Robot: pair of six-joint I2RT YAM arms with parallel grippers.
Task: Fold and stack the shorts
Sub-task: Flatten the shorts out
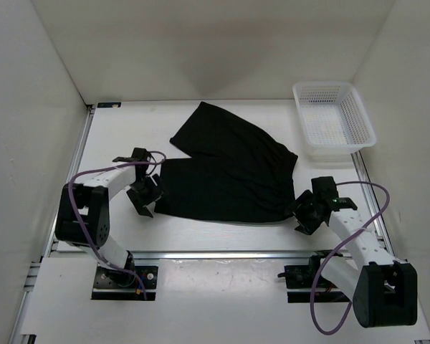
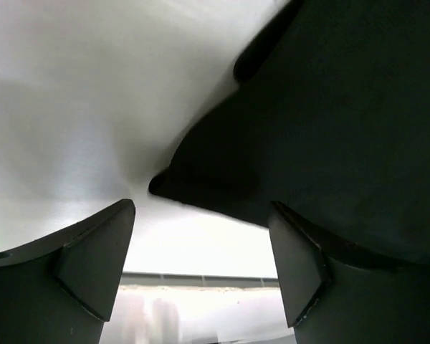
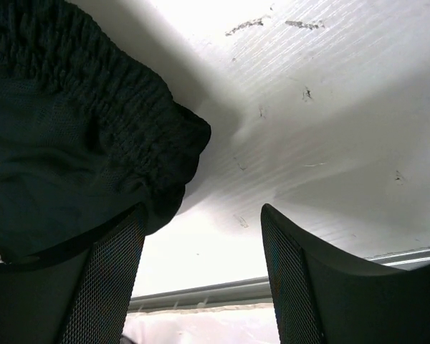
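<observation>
The black shorts [image 1: 226, 168] lie flat in the middle of the white table, legs to the left, waistband to the right. My left gripper [image 1: 147, 198] is open at the near left leg corner; the leg hem corner [image 2: 201, 179] sits just past my open fingers [image 2: 93, 261]. My right gripper [image 1: 301, 215] is open at the near waistband corner. The gathered elastic waistband [image 3: 122, 122] shows in the right wrist view, its corner just above my left finger [image 3: 104, 279]. Neither gripper holds the cloth.
A white plastic mesh basket [image 1: 335, 122] stands at the back right of the table. White walls enclose the table on the left, back and right. A metal rail [image 1: 215, 254] runs along the near edge.
</observation>
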